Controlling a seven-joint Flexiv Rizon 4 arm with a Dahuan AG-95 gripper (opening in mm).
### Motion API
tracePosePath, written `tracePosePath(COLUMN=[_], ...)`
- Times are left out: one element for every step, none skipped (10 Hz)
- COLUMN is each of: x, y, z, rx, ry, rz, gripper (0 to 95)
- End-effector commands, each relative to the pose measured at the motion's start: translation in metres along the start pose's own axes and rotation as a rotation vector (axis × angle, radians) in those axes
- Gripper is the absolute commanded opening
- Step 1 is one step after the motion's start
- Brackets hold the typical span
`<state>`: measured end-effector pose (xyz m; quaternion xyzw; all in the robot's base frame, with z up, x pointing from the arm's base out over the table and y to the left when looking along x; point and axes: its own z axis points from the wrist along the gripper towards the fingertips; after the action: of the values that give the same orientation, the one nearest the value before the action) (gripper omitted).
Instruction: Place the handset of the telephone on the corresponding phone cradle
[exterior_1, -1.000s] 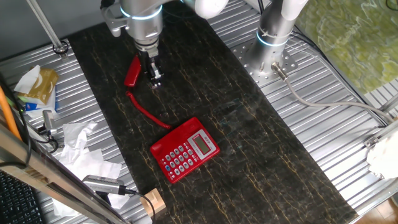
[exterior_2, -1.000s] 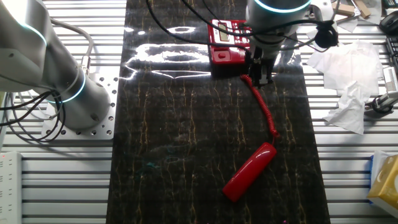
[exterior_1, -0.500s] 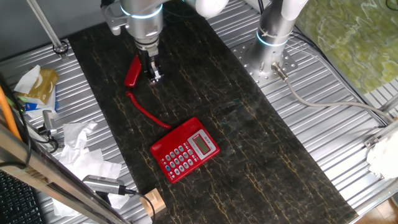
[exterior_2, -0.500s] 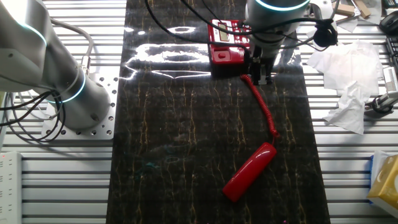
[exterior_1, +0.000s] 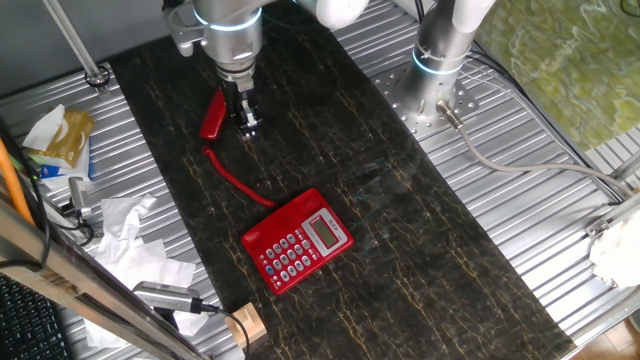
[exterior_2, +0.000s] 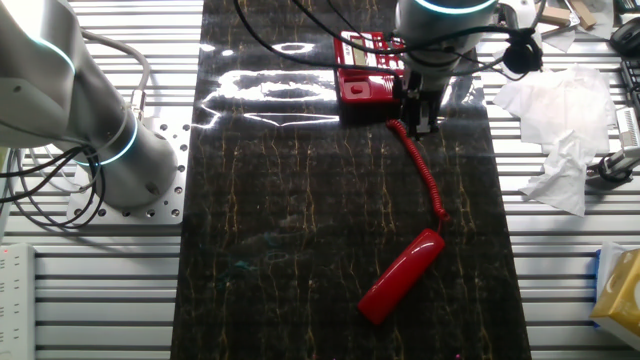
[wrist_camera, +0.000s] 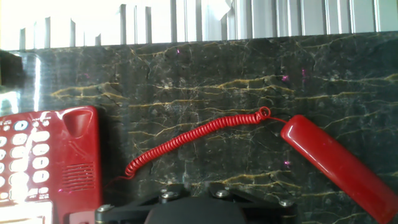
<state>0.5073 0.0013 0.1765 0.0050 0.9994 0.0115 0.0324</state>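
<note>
Black jaws of the gripper (exterior_1: 248, 124) hang above the dark marble tabletop (exterior_1: 400, 230); I cannot tell if they are spread. Beside them lies the red handset (exterior_1: 212, 115), its coiled cord (exterior_2: 420, 165) running to the telephone (exterior_1: 297, 240). No writing is readable.

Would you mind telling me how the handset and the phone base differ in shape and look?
The handset is slim, long and plain; the phone base is squarish, with pale buttons and a small display. The handset lies apart on the dark mat, not on the base. Both are glossy red, joined by a coiled cord.
</note>
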Motion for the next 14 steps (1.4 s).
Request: tracePosePath(x=[-0.001, -0.002, -0.002, -0.002, -0.002, -0.004, -0.005, -0.007, -0.009, -0.012, -0.014, -0.017, -0.02, -0.023], y=[0.0, 0.0, 0.0, -0.001, -0.002, -0.003, -0.004, -0.004, -0.004, -0.004, -0.003, -0.003, -0.003, -0.003], z=[0.001, 0.001, 0.001, 0.001, 0.001, 0.002, 0.002, 0.003, 0.003, 0.003, 0.004, 0.005, 0.006, 0.008], rx=[-0.004, -0.007, -0.009, -0.01, -0.012, -0.026, -0.03, -0.033, -0.034, -0.033, -0.034, -0.036, -0.035, -0.036], ry=[0.003, 0.004, 0.005, 0.007, 0.008, 0.009, 0.01, 0.01, 0.008, 0.007, 0.007, 0.007, 0.007, 0.007], rz=[-0.001, -0.002, -0.003, -0.005, -0.004, 0.0, 0.003, 0.002, -0.007, -0.009, -0.01, -0.012, -0.018, -0.029], gripper=[38.0, 38.0, 38.0, 38.0, 38.0, 38.0, 57.0, 57.0, 57.0, 76.0, 76.0, 76.0, 76.0, 76.0])
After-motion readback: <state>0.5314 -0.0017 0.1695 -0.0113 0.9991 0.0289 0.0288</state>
